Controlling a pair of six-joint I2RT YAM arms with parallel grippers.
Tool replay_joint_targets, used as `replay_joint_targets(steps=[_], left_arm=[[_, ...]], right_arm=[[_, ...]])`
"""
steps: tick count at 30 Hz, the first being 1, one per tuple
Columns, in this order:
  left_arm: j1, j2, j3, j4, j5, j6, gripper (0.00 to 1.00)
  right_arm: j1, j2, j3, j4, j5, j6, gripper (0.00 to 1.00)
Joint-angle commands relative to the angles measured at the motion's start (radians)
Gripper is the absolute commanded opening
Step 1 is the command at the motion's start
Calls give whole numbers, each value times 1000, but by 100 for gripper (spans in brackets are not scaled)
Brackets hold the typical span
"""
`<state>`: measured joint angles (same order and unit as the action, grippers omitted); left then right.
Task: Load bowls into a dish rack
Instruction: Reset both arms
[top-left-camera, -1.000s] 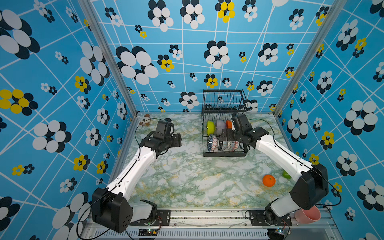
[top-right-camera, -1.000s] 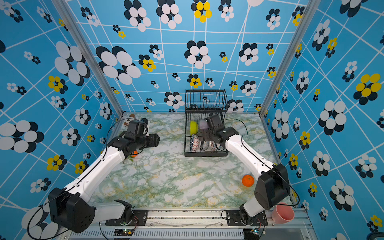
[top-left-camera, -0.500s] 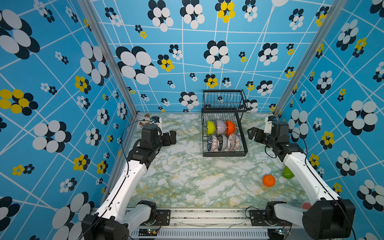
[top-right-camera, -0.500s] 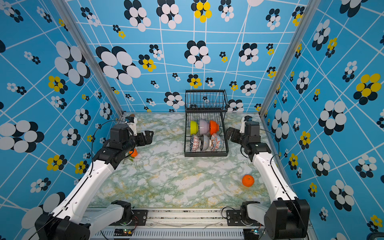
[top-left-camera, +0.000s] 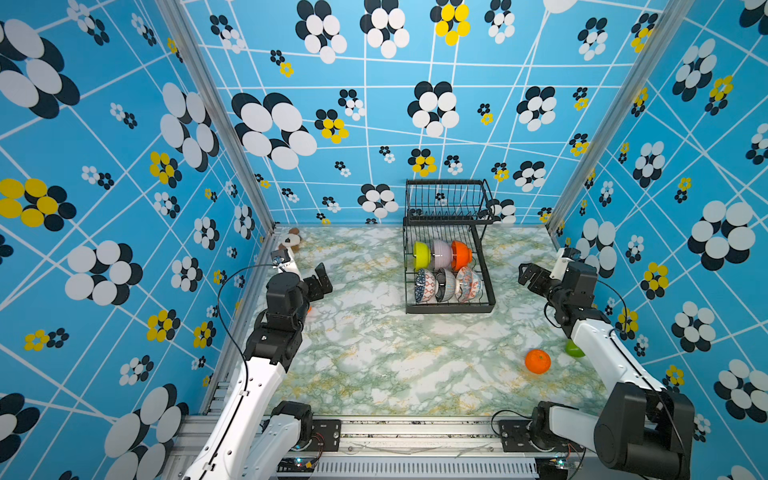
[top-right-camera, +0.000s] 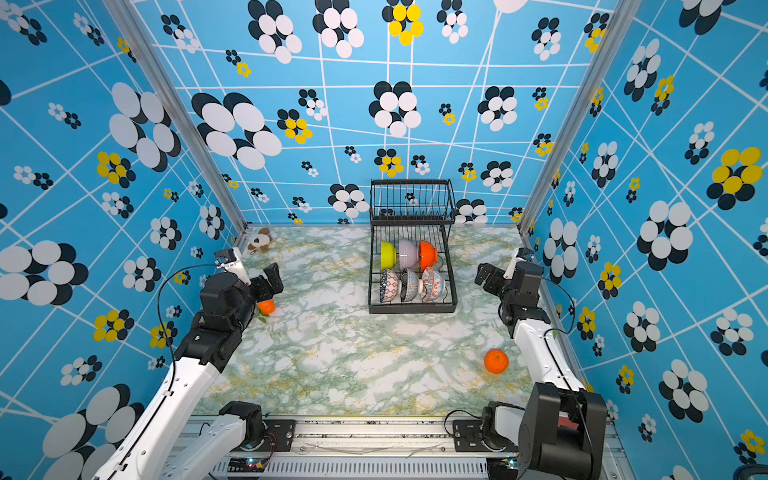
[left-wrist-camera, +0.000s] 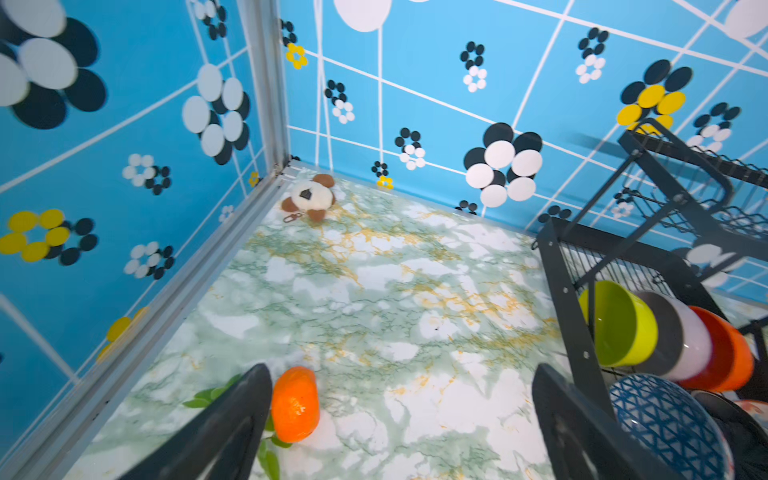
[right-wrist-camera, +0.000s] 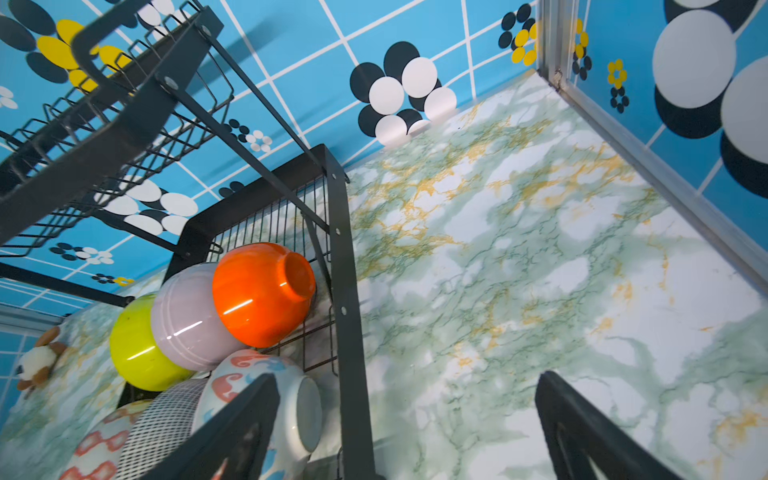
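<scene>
The black wire dish rack (top-left-camera: 451, 309) (top-right-camera: 411, 309) stands at the back of the table in both top views. On its lower tray the bowls stand on edge: lime-green (top-left-camera: 421, 254), lilac (top-left-camera: 441, 253) and orange (top-left-camera: 460, 254) behind, three patterned ones (top-left-camera: 445, 285) in front. My left gripper (top-left-camera: 318, 284) (left-wrist-camera: 400, 370) hangs open and empty by the left wall. My right gripper (top-left-camera: 530, 276) (right-wrist-camera: 407, 376) is open and empty to the right of the rack. The right wrist view shows the orange bowl (right-wrist-camera: 262, 293) and a red-blue patterned bowl (right-wrist-camera: 291, 399).
An orange fruit with leaves (top-right-camera: 266, 306) (left-wrist-camera: 295, 403) lies on the table below the left gripper. Another orange fruit (top-left-camera: 537, 360) and a green fruit (top-left-camera: 574, 349) lie at the front right. A plush toy (top-left-camera: 292, 241) sits in the back left corner.
The right arm has pulled out of the rack to the right wall. The left arm has drawn back towards the left wall and its gripper has opened wider.
</scene>
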<state>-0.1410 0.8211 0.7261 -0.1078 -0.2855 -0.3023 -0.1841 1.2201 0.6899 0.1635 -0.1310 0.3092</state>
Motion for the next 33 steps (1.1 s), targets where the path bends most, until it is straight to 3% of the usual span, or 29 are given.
replay_joint_targets(steps=[1,8,14,21,26,33], left_arm=[[9,-33,-57,117,-161,33,99],[9,-38,-166,206,-199,119,99],[9,6,-260,313,-185,152,99],[10,67,-389,555,-153,224,99],[9,129,-427,645,-110,279,99],[11,280,-451,803,-46,287,99]], right_arm=[[-5,13,-93,224,81,-66,99],[-5,55,-323,640,83,-114,100],[-5,92,-330,606,49,-124,99],[-3,172,-380,755,4,-126,100],[11,262,-384,869,-35,-143,100],[78,289,-349,824,-22,-231,99]])
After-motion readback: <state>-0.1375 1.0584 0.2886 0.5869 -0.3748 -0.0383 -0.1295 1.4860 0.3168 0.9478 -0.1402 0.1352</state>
